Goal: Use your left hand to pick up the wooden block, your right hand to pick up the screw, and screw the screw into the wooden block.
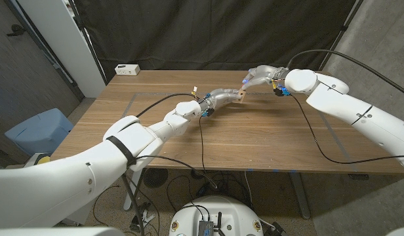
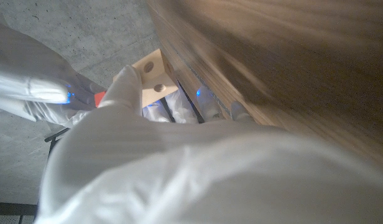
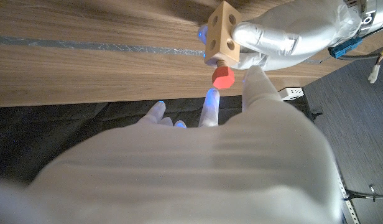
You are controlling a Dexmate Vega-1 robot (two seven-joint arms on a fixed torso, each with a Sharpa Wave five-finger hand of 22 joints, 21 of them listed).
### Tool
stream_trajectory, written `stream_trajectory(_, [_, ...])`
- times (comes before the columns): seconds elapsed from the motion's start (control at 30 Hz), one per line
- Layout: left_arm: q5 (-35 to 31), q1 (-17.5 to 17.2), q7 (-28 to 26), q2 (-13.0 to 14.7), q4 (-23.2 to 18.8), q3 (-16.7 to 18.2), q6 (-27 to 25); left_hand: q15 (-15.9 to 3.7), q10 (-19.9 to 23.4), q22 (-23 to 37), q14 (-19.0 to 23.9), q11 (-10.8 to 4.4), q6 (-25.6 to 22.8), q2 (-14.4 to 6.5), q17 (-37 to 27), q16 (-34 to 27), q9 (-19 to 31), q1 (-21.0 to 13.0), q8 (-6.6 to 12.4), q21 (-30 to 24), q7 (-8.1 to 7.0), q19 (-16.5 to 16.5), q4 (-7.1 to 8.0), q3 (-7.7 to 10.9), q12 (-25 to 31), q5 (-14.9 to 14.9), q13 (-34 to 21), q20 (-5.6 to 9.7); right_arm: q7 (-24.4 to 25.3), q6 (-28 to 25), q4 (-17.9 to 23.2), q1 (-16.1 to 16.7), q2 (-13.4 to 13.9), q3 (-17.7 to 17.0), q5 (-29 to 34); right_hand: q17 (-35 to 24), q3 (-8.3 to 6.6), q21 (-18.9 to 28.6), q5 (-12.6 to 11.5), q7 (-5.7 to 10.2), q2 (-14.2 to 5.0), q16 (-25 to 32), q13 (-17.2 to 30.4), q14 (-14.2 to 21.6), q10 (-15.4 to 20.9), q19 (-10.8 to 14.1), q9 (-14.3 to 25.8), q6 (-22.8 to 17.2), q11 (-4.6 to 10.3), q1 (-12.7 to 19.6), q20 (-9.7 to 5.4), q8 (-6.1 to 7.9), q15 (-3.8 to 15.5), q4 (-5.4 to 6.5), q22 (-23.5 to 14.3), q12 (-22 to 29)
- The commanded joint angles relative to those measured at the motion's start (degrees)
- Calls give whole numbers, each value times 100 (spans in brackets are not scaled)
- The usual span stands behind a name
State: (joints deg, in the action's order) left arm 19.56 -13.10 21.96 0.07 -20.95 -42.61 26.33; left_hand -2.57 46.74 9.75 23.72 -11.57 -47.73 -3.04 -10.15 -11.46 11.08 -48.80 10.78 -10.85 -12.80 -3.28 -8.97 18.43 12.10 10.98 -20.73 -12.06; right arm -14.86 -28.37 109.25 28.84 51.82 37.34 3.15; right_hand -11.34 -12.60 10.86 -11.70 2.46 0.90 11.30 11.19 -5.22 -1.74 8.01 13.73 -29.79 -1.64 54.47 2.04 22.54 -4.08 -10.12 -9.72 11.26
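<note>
Block [image 3: 221, 34]: wooden, holed, lifted above table [image 1: 254, 137], table's 12 o'clock. Left hand [image 1: 223, 98] grips it, fingers wrapped round one side. Screw [image 3: 222, 76]: red head, shank already in block's hole, axis running toward right hand [image 1: 258, 74]. Right hand fingers spread beside head; contact unclear. Right hand nearer screw.

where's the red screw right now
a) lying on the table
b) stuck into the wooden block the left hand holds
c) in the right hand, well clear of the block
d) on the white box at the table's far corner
b: the right wrist view shows the screw with its red head out and its shank entering a hole in the block, which the left hand grips above the table.
</note>
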Motion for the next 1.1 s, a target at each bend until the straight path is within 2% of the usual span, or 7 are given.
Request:
stream_trajectory(0.03, [-14, 47, -39, -35, 10, -59, -71, -156, -15, 27, 13, -1, -84, -20, -16, -15, 11, 11, 59, -13, -4, 12, 33, -2, 17, 12, -10, -3, -86, 36, -127, -61, -45, 16, 19, -22, -61, 40, 10, 37, 1, 51, 16, 20, -38, 24, 29, -67, 29, 84, -14, 44, -15, 12, -13, 15])
stream_trajectory(0.73, [-2, -9, 22, 7, -10, -43, 156, -154, 0, 27, 4, -11, -90, -16, -17, -14, 11, 18, 59, -8, -5, 31, 36, -7, 28, 11, -18, -5, -54, -31, -109, -58, -57, 34, 99, -34, -193, 71, 48, 157, -5, 89, 14, 134, 175, 157, 87, -521, 67, 235, -52, 275, 43, 42, -15, 68])
stream_trajectory(1.1, [-2, -44, 81, 31, -24, -15, 253, -181, -4, 27, -13, -14, -86, -15, -18, -14, 11, 16, 58, -10, -5, 35, 36, -10, 25, 7, -14, -5, 21, -59, -84, -20, -62, 22, 125, -41, -272, 87, 71, 223, -14, 118, 13, 238, 292, 254, 95, -810, 151, 320, -96, 411, 72, 54, -17, 79])
